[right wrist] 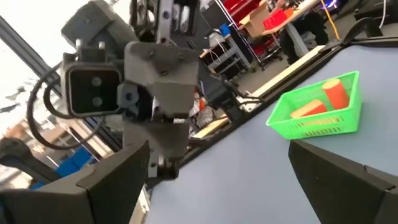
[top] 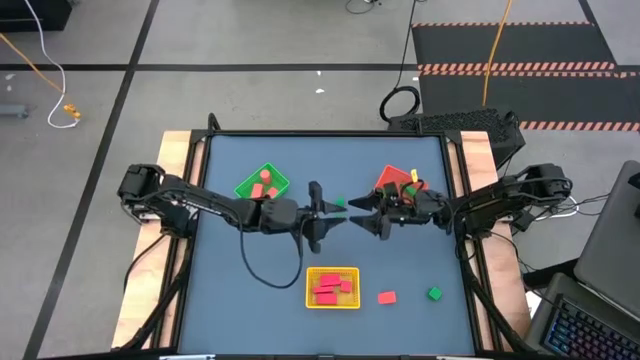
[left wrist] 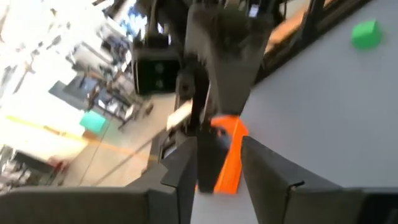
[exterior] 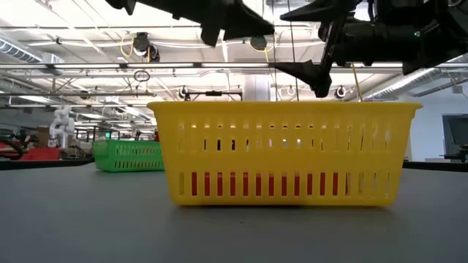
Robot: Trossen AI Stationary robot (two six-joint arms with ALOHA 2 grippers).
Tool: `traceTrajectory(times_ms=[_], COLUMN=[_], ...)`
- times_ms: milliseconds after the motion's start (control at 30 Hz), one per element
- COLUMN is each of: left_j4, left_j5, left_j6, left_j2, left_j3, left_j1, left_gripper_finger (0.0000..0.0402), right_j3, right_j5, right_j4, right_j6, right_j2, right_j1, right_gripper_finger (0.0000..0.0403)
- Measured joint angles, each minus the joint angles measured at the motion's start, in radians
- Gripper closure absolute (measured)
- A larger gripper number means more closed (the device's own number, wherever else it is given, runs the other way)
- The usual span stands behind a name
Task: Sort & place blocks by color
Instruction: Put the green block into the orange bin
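Observation:
My two grippers meet tip to tip high over the middle of the table. The left gripper (top: 333,209) (exterior: 216,29) (left wrist: 217,152) has a small green block (top: 340,203) below its fingertips. The right gripper (top: 353,212) (exterior: 322,73) (right wrist: 219,152) faces it, fingers wide open on either side of the left gripper's tip. Red and pink blocks lie in the green tray (top: 281,178) (right wrist: 292,118) and in the yellow tray (top: 333,271) (exterior: 292,109). A red block (top: 387,297) and another green block (top: 434,293) (left wrist: 365,34) lie on the table. My left gripper has the green block (top: 340,203) below its fingertips, coming level from the table's left. The block lies on the table. In the left wrist view the gap between the fingers (left wrist: 186,171) shows the red tray and the right gripper, with no block held.
The red tray (top: 386,178) sits under the right arm and holds a few pieces. The yellow tray stands near the table's near edge and blocks the low view of the table behind it. A cable (top: 262,270) loops above the table from the left arm.

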Motion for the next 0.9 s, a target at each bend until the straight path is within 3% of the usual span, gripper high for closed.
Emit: traceTrajectory(times_ms=[200,367,467,500,567,733,900], left_j4=[-0.182,-0.279,-0.348,-0.379,-0.438,-0.432,-0.445], left_j5=[-0.165,-0.255,-0.253,-0.236,-0.098,0.304,0.398], left_j6=[-0.12,-0.407,-0.629,-0.706,-0.81,-0.832,-0.786], left_j2=[0.0,0.0,0.0,0.0,0.0,-0.001,-0.021], left_j3=[0.0,0.0,0.0,0.0,0.0,0.0,0.0], left_j1=[-0.002,0.021,0.061,0.081,0.132,0.228,0.252], left_gripper_finger=[0.0293,0.0293,0.0293,0.0293,0.0293,0.0293,0.0293], right_j3=[0.0,0.0,0.022,0.04,0.091,0.254,0.376], right_j5=[0.055,0.283,0.291,0.285,0.282,0.227,0.175], right_j4=[-0.146,-0.352,-0.423,-0.456,-0.548,-0.797,-0.984], right_j6=[-0.127,-0.214,-0.204,-0.202,-0.228,-0.388,-0.423], right_j2=[-0.001,0.0,0.0,0.0,0.0,0.019,0.076], right_j1=[-0.008,-0.032,-0.06,-0.065,-0.068,-0.07,-0.094], right_gripper_finger=[0.0026,0.0026,0.0026,0.0026,0.0026,0.0026,0.0026])
